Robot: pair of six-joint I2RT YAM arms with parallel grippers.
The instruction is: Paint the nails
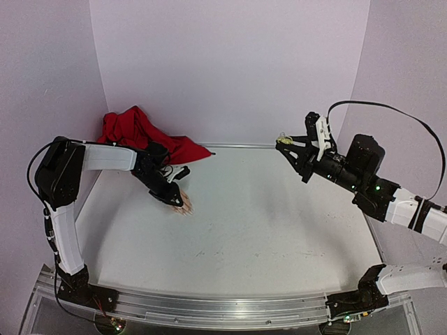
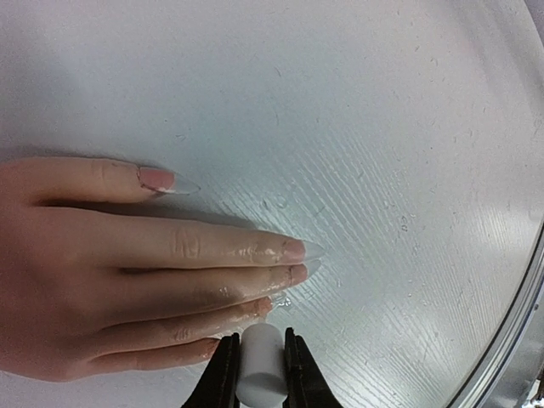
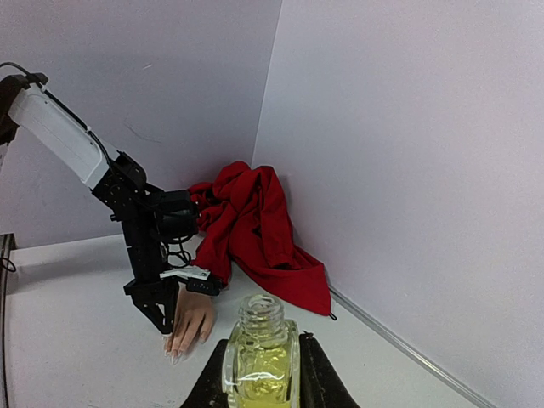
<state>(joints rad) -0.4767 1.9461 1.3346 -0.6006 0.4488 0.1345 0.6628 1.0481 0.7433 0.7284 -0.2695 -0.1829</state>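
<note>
The pale peach mannequin hand [image 2: 110,272] lies flat on the white wood-grain table [image 2: 382,127], with its long pointed nails [image 2: 293,249] toward the table's middle and its red fabric sleeve [image 1: 140,132] bunched at the back wall. The left gripper [image 2: 259,337] is clenched on a white cylindrical cap [image 2: 259,374] at the lower fingertips (touching or just clear, I cannot tell). The right gripper [image 3: 263,378], raised well apart, grasps an uncapped yellowish glass bottle [image 3: 259,340].

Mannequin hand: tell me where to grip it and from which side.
The mannequin hand lies flat, palm down, with long nails on its fingers. Probably grip its wrist, by the red sleeve, from above, jaws across its width.
</note>
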